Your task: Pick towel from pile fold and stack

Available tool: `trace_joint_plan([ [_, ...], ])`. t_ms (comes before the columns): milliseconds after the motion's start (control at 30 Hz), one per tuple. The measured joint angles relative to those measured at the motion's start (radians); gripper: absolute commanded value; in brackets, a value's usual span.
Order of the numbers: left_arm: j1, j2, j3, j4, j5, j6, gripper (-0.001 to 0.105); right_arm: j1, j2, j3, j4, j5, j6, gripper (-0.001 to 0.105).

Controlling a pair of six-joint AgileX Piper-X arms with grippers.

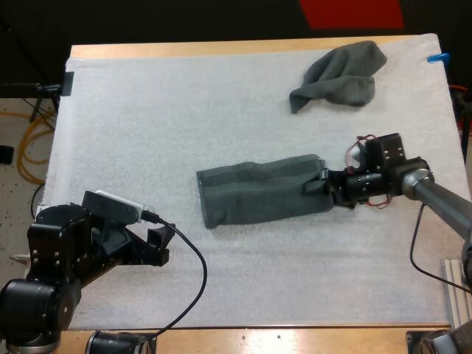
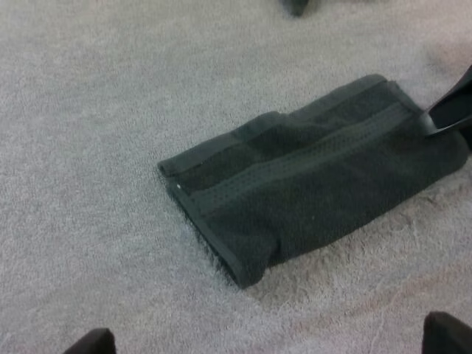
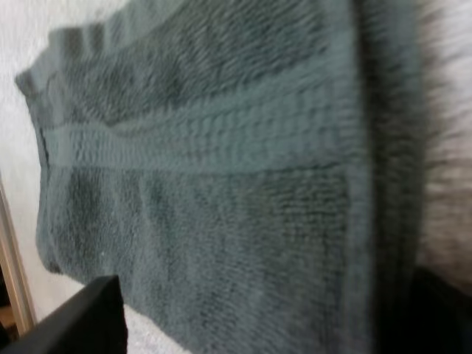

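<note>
While my right gripper point(image 1: 321, 182), fingers spread, meets folded towel point(image 1: 258, 195), likely to refold it, left gripper point(image 1: 158, 245) waits, released.

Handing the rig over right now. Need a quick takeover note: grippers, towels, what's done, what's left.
Left gripper: open, holding nothing, at the near left of the mat, short of the folded towel.
Right gripper: open, at the folded towel's right end.
Folded towel: lies flat mid-mat.
Crumpled towel: far right of the mat, with neither gripper near it.
Done: one towel folded.
Left: pick up the crumpled towel, fold it, and stack it on the folded one.
</note>
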Motion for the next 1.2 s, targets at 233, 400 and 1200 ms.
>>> trace_joint_plan([
  [233, 0.0, 0.0, 0.0, 0.0, 0.021, 0.0, 0.076, 0.011, 0.002, -0.011, 0.015, 0.084, 0.008, 0.036],
  [400, 0.0, 0.0, 0.0, 0.0, 0.022, 0.0, 0.076, 0.012, 0.015, -0.011, 0.027, 0.125, 0.006, 0.0],
  [1200, 0.0, 0.0, 0.0, 0.0, 0.022, 0.0, 0.076, 0.019, -0.337, -0.007, 0.419, 0.991, -0.407, 0.0],
])
